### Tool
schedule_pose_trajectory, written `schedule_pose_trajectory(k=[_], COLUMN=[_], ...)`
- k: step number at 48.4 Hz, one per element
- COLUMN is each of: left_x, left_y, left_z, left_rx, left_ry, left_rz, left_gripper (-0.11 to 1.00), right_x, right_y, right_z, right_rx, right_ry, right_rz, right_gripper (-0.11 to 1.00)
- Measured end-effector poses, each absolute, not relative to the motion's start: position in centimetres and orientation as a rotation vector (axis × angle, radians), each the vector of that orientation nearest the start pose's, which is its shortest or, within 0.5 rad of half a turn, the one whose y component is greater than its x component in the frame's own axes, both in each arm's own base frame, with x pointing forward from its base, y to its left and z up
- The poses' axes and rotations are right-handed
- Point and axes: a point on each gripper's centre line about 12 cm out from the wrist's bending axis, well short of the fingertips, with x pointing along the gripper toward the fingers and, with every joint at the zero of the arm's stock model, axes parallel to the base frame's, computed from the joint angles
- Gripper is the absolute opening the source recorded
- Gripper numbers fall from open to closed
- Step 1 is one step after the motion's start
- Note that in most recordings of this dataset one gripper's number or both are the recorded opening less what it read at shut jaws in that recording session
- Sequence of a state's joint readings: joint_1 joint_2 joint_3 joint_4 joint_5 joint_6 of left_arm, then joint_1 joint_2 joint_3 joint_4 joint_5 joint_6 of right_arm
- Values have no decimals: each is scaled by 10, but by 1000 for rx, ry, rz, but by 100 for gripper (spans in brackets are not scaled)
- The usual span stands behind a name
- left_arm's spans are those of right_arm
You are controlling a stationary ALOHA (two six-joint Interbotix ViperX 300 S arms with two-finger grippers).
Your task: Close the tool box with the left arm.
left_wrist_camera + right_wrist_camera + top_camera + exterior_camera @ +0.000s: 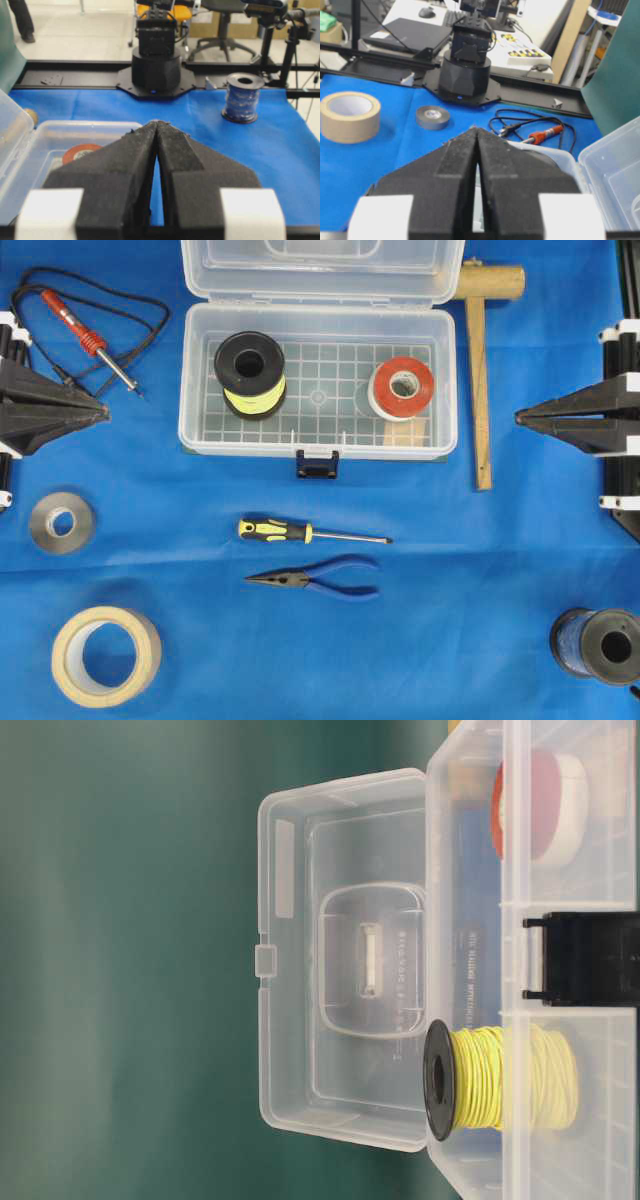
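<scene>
tool box (318,430) sitting mid-bench, lid (322,268) standing fully open | left pincer (100,412) closed, empty, idling well apart | right pincer (522,419) closed | closing not yet begun

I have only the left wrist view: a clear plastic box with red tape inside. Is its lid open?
Observer: Yes, the clear hinged lid of the clear plastic tool box stands raised behind it.
Operator: What else lies inside?
Observer: A black spool of yellow wire, at the overhead view's left.
Operator: Is my gripper near the lid?
Observer: No, the black wedge-shaped left gripper, shut, sits apart, left of the box.
</scene>
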State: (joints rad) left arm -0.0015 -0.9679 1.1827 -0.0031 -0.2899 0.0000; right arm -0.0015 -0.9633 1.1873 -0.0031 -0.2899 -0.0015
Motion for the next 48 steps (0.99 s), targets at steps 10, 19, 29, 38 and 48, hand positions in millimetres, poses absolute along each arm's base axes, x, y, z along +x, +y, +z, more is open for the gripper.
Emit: schedule_pose_trajectory(k=[10,19,29,38,48], left_x=[199,203,213,220,234], left_y=[1,13,43,74,104], left_z=[290,290,299,314,327], left_rx=[-5,-11,-1,3,72], left_ry=[-69,-54,-1,63,118], left_rz=[8,66,204,324,413], left_gripper=[0,0,1,44,86], right_x=[199,199,199,200,202], right_y=[-5,-8,-8,-8,-9], right_z=[291,288,288,285,282], right_rx=[-14,-14,-13,-12,-12], right_ry=[-61,-35,-26,-3,23], right_rz=[-24,-38,-39,-39,-42], right_gripper=[0,0,0,0,0])
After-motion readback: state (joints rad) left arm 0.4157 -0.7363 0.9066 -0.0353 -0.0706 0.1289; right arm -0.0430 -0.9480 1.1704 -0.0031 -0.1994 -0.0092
